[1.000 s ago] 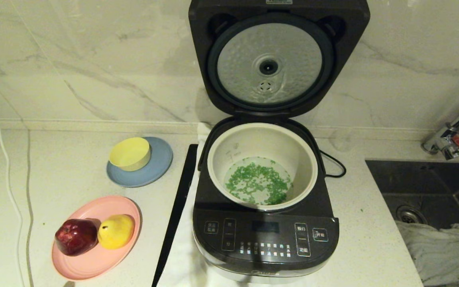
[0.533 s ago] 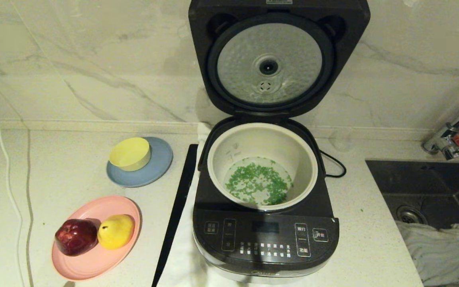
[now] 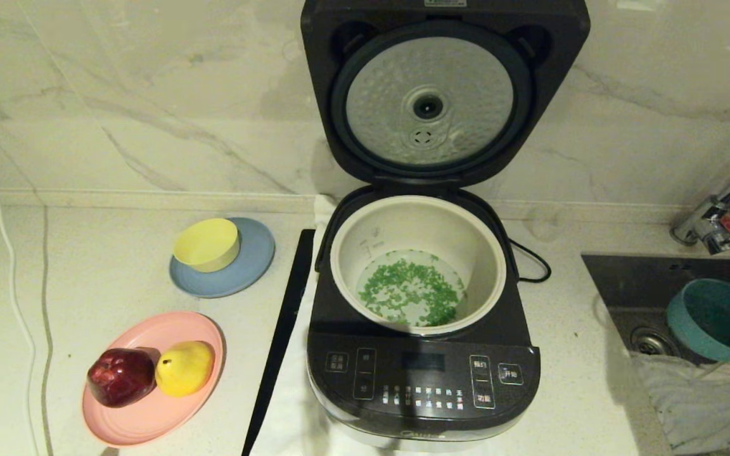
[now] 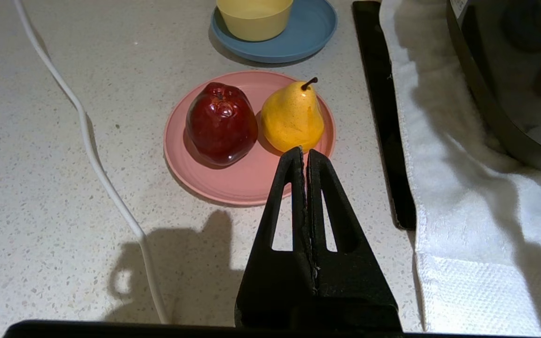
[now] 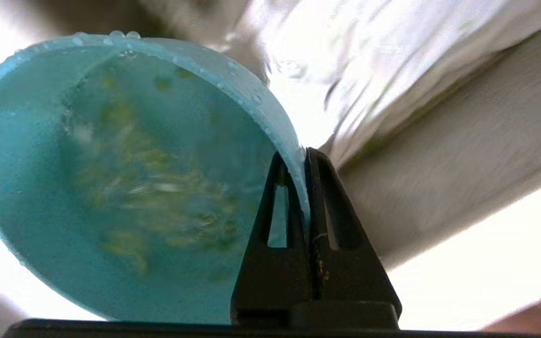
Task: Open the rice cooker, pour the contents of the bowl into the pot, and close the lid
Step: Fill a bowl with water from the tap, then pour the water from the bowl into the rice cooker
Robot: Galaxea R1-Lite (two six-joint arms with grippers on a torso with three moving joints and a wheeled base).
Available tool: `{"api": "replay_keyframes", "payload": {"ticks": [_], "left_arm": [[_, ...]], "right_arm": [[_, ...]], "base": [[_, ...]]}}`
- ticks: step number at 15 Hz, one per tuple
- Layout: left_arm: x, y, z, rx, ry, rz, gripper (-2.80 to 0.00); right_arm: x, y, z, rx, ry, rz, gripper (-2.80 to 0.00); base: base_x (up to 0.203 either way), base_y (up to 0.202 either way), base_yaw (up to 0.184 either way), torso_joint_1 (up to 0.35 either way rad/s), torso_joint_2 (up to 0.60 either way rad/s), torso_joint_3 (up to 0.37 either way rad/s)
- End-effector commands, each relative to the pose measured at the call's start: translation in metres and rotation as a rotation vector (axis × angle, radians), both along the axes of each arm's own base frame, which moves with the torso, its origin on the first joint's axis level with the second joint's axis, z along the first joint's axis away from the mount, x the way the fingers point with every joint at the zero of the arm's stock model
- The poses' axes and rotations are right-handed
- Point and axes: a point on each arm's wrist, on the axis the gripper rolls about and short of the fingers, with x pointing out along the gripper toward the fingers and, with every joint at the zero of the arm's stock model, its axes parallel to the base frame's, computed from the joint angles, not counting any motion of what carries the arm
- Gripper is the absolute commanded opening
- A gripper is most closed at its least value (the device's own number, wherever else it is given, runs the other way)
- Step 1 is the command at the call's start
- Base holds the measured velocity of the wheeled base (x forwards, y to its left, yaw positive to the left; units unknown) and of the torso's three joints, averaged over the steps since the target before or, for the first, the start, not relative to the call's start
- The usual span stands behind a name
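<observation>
Sink side: bowl newly in view.

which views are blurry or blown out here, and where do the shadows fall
Right wrist view: the teal bowl's contents are motion-smeared, the background streaked and overexposed to white; the right gripper, clamped on the rim, is sharp. Left wrist view: crisp, the shut left gripper casting a hard shadow on the counter. Head view: warm, dim light, sharp on the rice cooker.

We see the rice cooker with the lid upright, the contents in the pot, and the bowl tilted above the sink at right.
</observation>
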Motion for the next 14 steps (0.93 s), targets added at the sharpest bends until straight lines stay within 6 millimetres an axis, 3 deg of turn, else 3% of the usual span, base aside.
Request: {"api": "replay_keyframes", "payload": {"ticks": [1,5,14], "left_arm": [[0.001,0.0,-0.002,0.0,0.008,0.001,-2.8],[0.001,0.0,-0.002,0.0,0.008,0.001,-2.8],[0.001,0.0,-0.002,0.0,0.008,0.0,-2.8]], "right_arm": [[-0.016,0.046,0.03,-0.015,-0.022,0.132,-2.8],[-0.022,0.087,0.052,0.017,0.024,0.258,-2.8],[-0.026,0.172,0.093,-0.087,-0.07,0.506,-2.8]], "base": [[0.0,0.0,0.0,0.0,0.0,0.0],[0.0,0.0,0.0,0.0,0.0,0.0],[0.0,0.0,0.0,0.0,0.0,0.0]]}}
